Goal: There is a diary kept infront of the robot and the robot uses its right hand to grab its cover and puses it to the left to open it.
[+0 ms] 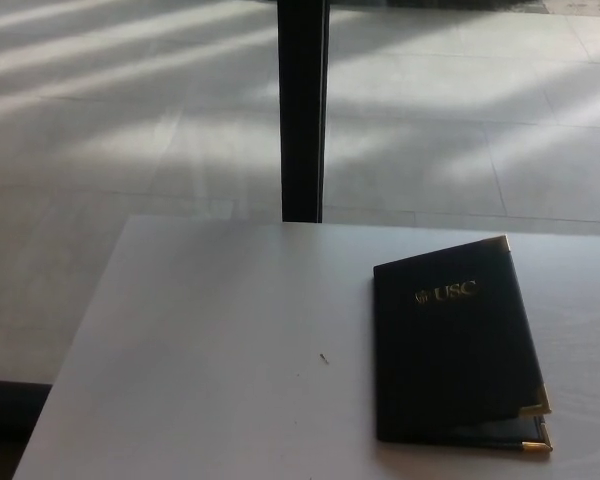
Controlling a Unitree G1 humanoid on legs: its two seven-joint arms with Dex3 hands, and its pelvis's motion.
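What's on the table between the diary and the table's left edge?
Only a tiny dark speck, left of the diary; the rest of the table is bare in the head view.

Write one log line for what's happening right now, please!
diary: closed, cover slightly lifted, on table | left hand: not in view | right hand: not in view | opening: not started

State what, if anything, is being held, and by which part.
Nothing is held. The diary lies untouched on the table; neither hand is in view.
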